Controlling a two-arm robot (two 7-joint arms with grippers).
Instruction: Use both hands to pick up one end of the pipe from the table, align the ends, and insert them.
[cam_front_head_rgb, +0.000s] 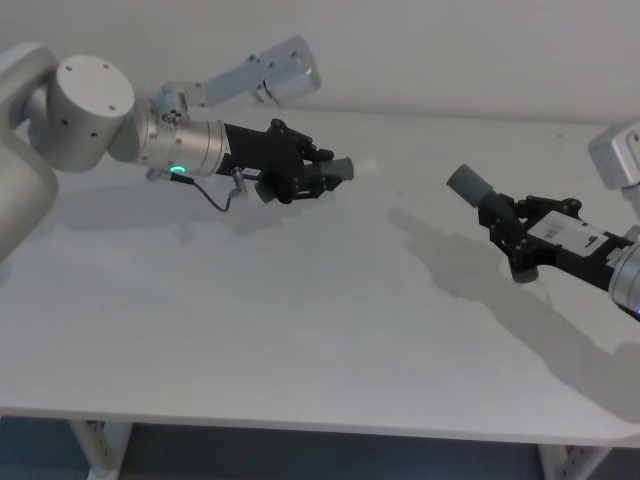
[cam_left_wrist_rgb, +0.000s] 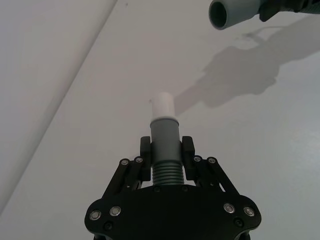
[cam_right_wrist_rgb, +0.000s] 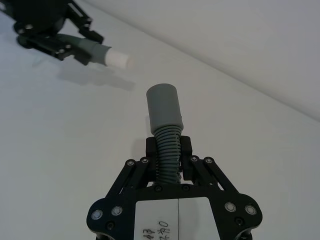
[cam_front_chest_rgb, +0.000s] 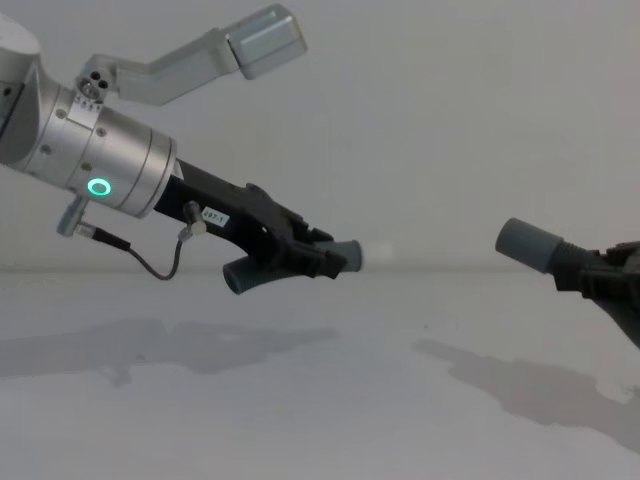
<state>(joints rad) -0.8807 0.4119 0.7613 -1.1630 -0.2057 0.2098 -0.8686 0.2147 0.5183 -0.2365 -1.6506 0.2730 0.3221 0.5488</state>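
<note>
My left gripper (cam_front_head_rgb: 318, 172) is shut on one pipe piece (cam_front_head_rgb: 340, 168), held in the air over the table (cam_front_head_rgb: 300, 330) at the back left. Its whitish tip (cam_left_wrist_rgb: 163, 105) points towards the right arm. Its dark bent end (cam_front_chest_rgb: 240, 275) hangs below the fingers. My right gripper (cam_front_head_rgb: 505, 225) is shut on the ribbed part of the other pipe piece (cam_right_wrist_rgb: 167, 150), on the right. That piece's wide grey socket (cam_front_head_rgb: 466, 183) faces the left one. A clear gap separates the two ends, and the socket (cam_front_chest_rgb: 525, 243) sits about level with the tip (cam_front_chest_rgb: 372, 255).
The table's front edge (cam_front_head_rgb: 300, 425) runs along the bottom of the head view, with white legs (cam_front_head_rgb: 95, 450) below it. A plain wall (cam_front_chest_rgb: 420, 120) stands behind the table. The arms' shadows (cam_front_head_rgb: 470, 270) lie on the surface between them.
</note>
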